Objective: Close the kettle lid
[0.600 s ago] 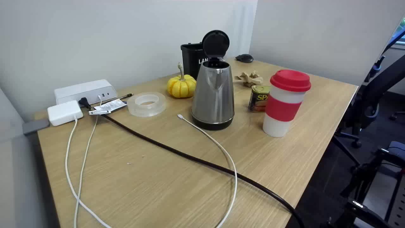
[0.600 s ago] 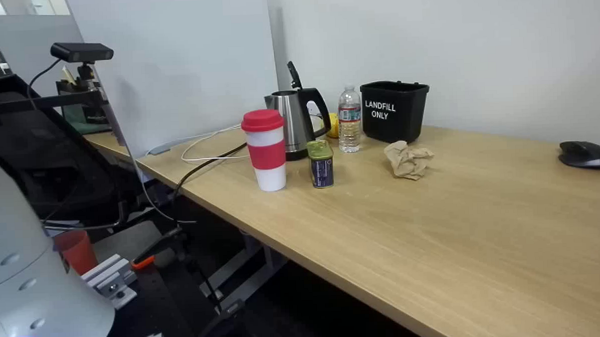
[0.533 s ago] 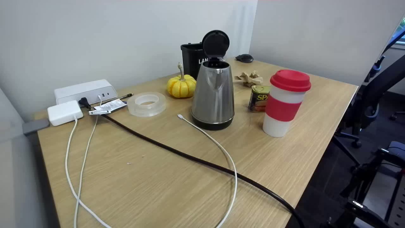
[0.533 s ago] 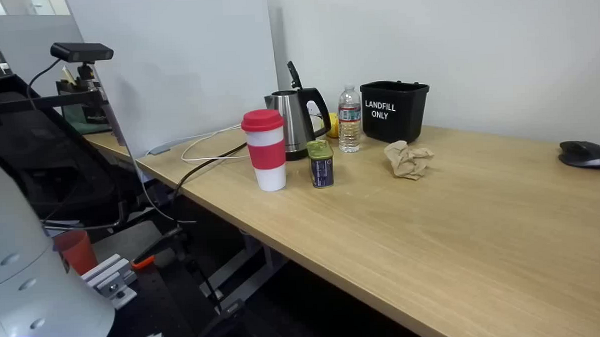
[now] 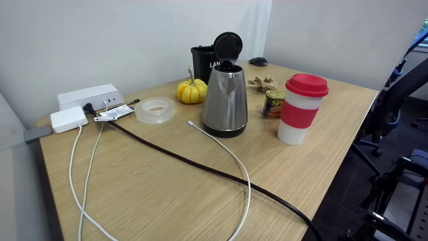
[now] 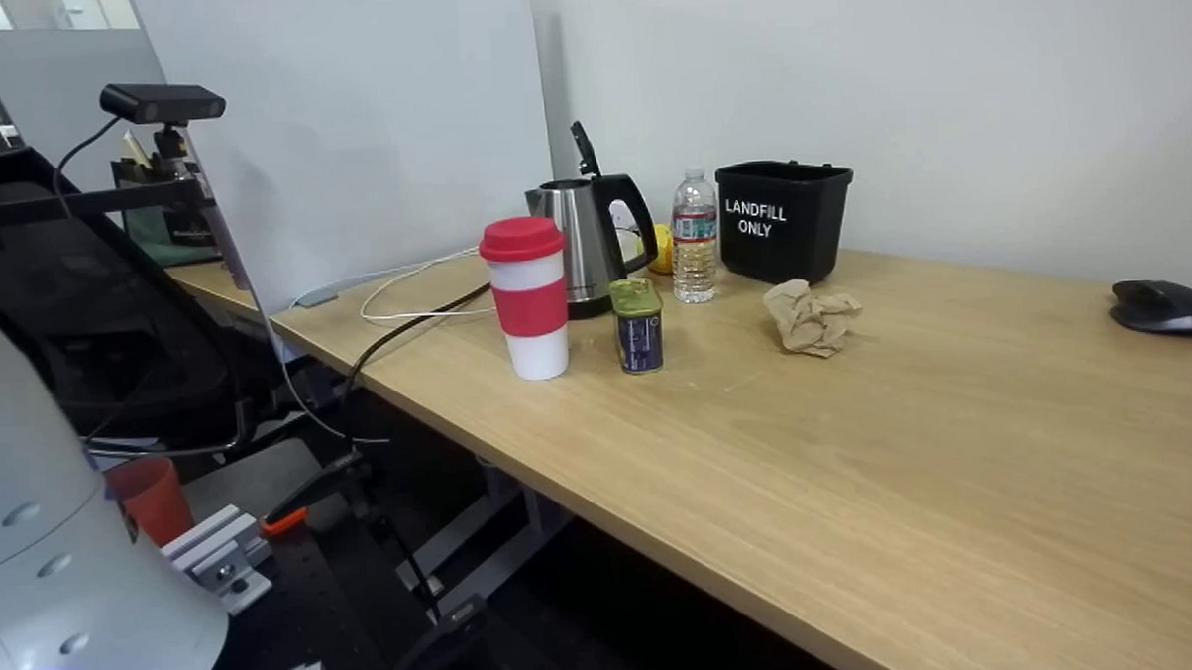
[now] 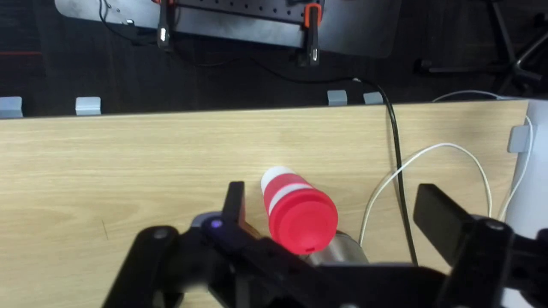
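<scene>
1 kettle (image 5: 225, 100) upright on desk (image 5: 160, 201), black lid (image 5: 228, 46) tipped up, in an exterior view. In an exterior view: cup (image 6: 527, 300) and can (image 6: 638, 330) in front of kettle. Wrist view: gripper (image 7: 332, 201), jaws well apart, cup hiding part of kettle.

A pale wall (image 6: 895, 96) rises behind the wood-grained tabletop (image 6: 858, 465), a grey panel (image 6: 351, 135) stands upright at one end, and a black mesh chair (image 6: 129, 302) sits near it. The floor (image 7: 205, 92) is dark; a sliver of bright window (image 5: 424, 28) shows at the edge of an exterior view.
</scene>
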Robot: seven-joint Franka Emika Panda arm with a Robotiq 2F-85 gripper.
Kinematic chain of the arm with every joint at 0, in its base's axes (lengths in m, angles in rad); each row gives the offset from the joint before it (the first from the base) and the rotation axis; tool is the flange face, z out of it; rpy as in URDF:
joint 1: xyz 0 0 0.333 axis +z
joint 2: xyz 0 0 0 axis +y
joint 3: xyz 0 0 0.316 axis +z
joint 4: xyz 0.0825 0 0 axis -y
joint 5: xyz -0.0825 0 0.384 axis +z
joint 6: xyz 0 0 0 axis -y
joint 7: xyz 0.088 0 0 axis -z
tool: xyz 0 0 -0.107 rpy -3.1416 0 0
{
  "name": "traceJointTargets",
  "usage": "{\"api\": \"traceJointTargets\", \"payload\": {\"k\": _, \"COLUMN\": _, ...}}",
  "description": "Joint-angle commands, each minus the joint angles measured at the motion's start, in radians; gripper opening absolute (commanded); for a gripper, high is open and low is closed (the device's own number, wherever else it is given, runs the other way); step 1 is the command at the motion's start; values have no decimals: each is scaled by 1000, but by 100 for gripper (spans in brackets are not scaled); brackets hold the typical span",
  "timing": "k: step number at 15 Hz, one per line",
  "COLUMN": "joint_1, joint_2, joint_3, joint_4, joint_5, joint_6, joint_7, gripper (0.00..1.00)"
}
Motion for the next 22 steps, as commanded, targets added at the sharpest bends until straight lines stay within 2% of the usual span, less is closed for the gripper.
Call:
{"api": "traceJointTargets", "payload": {"k": 1, "joint_1": -9, "joint_2": 78, "joint_3": 19, "joint_4": 18, "joint_5": 72, "joint_6": 130, "joint_7": 52, "gripper": 100}}
{"api": "traceJointTargets", "payload": {"k": 5, "joint_1": -21, "joint_2": 176, "joint_3": 83, "joint_4": 40, "joint_5": 93, "joint_6": 313, "joint_7": 201, "gripper": 100}}
{"api": "traceJointTargets", "payload": {"k": 9, "joint_1": -25, "joint_2": 249, "joint_3": 159, "joint_4": 71, "joint_5": 66, "joint_6": 384, "joint_7": 395, "gripper": 100}}
{"api": "traceJointTargets", "payload": {"k": 10, "joint_1": -9, "joint_2": 223, "joint_3": 135, "joint_4": 51, "joint_5": 79, "joint_6": 373, "joint_7": 337, "gripper": 100}}
{"api": "traceJointTargets", "payload": {"k": 19, "joint_1": -10, "joint_2": 226, "joint_3": 138, "joint_4": 54, "joint_5": 78, "joint_6": 376, "joint_7": 347, "gripper": 100}}
{"api": "traceJointTargets", "payload": {"k": 22, "joint_1": -31, "joint_2": 232, "joint_3": 179, "joint_4": 45, "joint_5": 20, "joint_6": 473, "joint_7": 411, "gripper": 100}}
